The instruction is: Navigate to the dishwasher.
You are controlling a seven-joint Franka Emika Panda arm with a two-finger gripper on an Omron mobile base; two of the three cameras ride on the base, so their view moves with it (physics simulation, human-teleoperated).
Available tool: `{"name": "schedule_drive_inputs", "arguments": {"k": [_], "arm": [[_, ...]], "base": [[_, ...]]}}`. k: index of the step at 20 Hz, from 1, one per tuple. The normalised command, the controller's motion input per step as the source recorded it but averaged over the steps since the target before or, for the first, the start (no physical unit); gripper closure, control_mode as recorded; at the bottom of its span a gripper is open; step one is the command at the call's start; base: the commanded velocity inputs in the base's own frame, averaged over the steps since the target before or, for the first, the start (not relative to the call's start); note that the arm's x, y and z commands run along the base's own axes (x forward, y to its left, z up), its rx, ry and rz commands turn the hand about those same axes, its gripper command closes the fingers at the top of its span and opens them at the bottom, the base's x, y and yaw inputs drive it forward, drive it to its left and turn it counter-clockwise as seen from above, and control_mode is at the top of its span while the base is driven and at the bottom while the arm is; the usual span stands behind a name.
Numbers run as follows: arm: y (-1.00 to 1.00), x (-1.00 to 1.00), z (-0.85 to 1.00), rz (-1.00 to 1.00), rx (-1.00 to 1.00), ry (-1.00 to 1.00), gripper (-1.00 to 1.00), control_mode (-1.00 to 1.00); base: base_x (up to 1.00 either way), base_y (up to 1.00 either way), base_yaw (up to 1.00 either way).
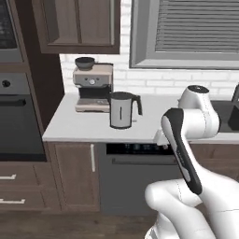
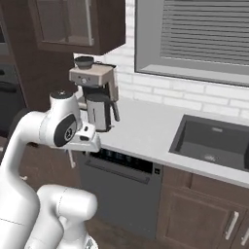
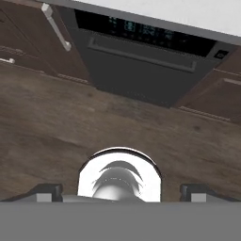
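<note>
The grey dishwasher (image 1: 135, 179) sits dead ahead under the bench (image 1: 74, 126), below the kettle (image 1: 122, 109) and espresso machine (image 1: 93, 86), while the gripper's (image 3: 120, 192) fingers (image 3: 47, 192) stand wide apart over the wooden floor (image 3: 56, 122).

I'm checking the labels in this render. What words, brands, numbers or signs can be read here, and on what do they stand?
None can be read.
Dishwasher: faint bluish marks on its black control strip, too small and blurred to read.
Coffee machine: round dial on its front, no legible text.
Kettle: no text visible.
Wall oven: a knob, no legible marking.
</note>
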Motion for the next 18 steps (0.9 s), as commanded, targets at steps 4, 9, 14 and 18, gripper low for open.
{"name": "schedule_drive_inputs", "arguments": {"k": [4, 9, 14, 18], "arm": [[0.0, 0.0, 0.0, 0.0, 0.0, 0.0, -1.0, 1.0], [0.0, 0.0, 0.0, 0.0, 0.0, 0.0, -1.0, 1.0], [0.0, 0.0, 0.0, 0.0, 0.0, 0.0, -1.0, 1.0], [0.0, 0.0, 0.0, 0.0, 0.0, 0.0, -1.0, 1.0]], "base": [[0.41, 0.15, -0.14], [0.46, 0.04, -0.17], [0.61, 0.16, -0.17], [0.6, 0.24, -0.14]]}}
